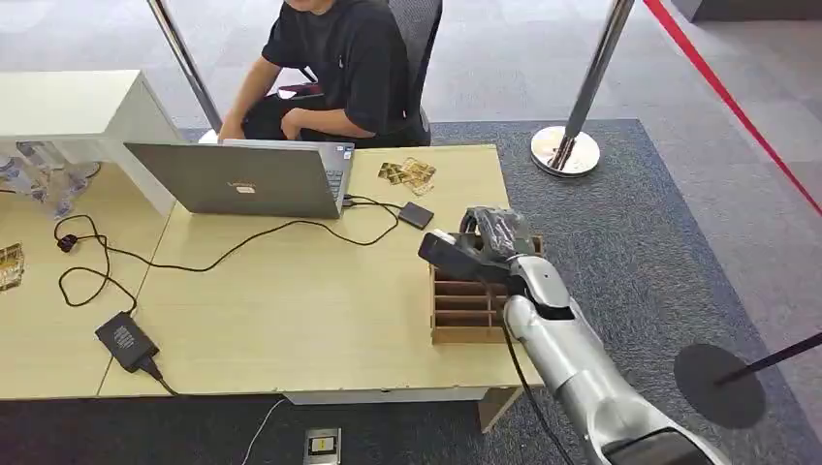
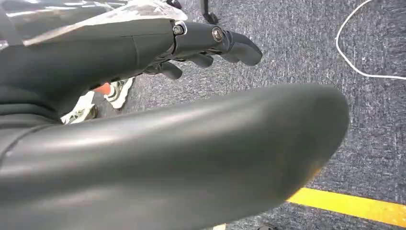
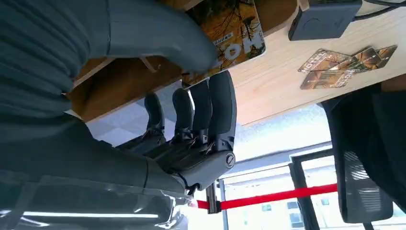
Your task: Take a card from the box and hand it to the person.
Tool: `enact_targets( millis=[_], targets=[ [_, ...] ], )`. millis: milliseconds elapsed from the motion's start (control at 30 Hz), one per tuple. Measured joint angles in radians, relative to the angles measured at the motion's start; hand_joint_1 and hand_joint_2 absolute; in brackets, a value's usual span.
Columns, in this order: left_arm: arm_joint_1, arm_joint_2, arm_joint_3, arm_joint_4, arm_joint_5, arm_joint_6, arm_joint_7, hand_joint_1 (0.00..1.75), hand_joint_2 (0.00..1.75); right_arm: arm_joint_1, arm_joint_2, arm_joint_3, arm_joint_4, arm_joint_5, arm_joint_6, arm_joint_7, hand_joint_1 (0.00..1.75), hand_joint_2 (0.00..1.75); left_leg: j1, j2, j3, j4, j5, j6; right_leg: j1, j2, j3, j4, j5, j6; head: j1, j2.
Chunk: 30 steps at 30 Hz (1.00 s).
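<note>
Right wrist view: right hand (image 3: 191, 100) pinches a card (image 3: 234, 33) between thumb and fingers, over the wooden box (image 1: 465, 305) at the table's (image 1: 291, 310) right edge. Left hand (image 2: 201, 43) hangs above carpet, fingers loosely curled, holding nothing. Person (image 1: 339, 68) sits behind the laptop (image 1: 242, 179).
</note>
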Motion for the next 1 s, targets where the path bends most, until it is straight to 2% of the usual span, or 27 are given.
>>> enact_targets(
  millis=[733,1000],
  targets=[
    [0.000,0.000,0.000,0.000,-0.006,-0.003,-0.006,0.00,0.00,0.024,-0.026,-0.016,-0.066,-0.011,0.021,0.005,1.36,1.75,0.000,0.000,0.000,0.000,0.000,0.000,0.000,0.000,0.000,0.000,0.000,0.000,0.000,0.000],
    [0.000,0.000,0.000,0.000,-0.009,-0.004,-0.006,0.00,0.00,0.032,-0.052,-0.024,-0.146,-0.058,0.042,-0.032,1.34,1.75,0.000,0.000,0.000,0.000,0.000,0.000,0.000,0.000,0.000,0.000,0.000,0.000,0.000,0.000]
  ],
)
